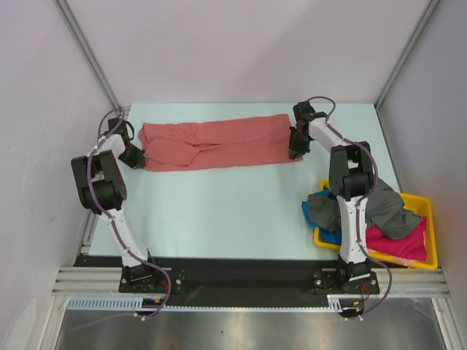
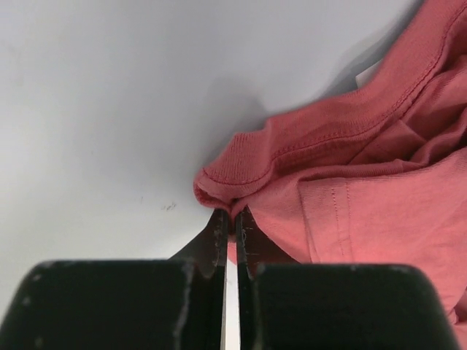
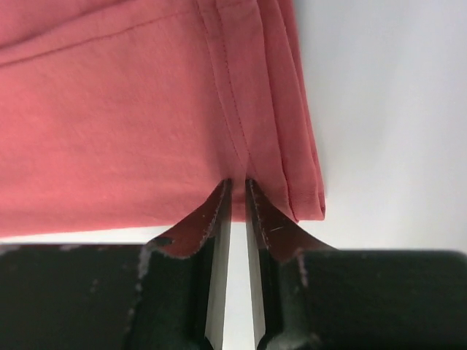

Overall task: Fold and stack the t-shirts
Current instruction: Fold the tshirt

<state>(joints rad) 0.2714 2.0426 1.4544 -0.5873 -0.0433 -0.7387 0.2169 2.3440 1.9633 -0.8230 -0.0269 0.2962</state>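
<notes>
The salmon-red t-shirt (image 1: 215,144) lies stretched in a long folded band across the far part of the table. My left gripper (image 1: 137,157) is shut on its left end, pinching the collar-side cloth (image 2: 241,186) between its fingertips. My right gripper (image 1: 295,151) is shut on the near right corner, where the hem layers (image 3: 248,131) bunch between the jaws. A dark grey t-shirt (image 1: 379,208), a bright blue t-shirt (image 1: 327,232) and a magenta-pink t-shirt (image 1: 405,244) lie heaped in the tray at the right.
A yellow plastic tray (image 1: 430,219) sits at the table's right near edge beside the right arm. Grey walls and metal posts close in the table on three sides. The pale table top (image 1: 219,211) lies bare between the red shirt and the arm bases.
</notes>
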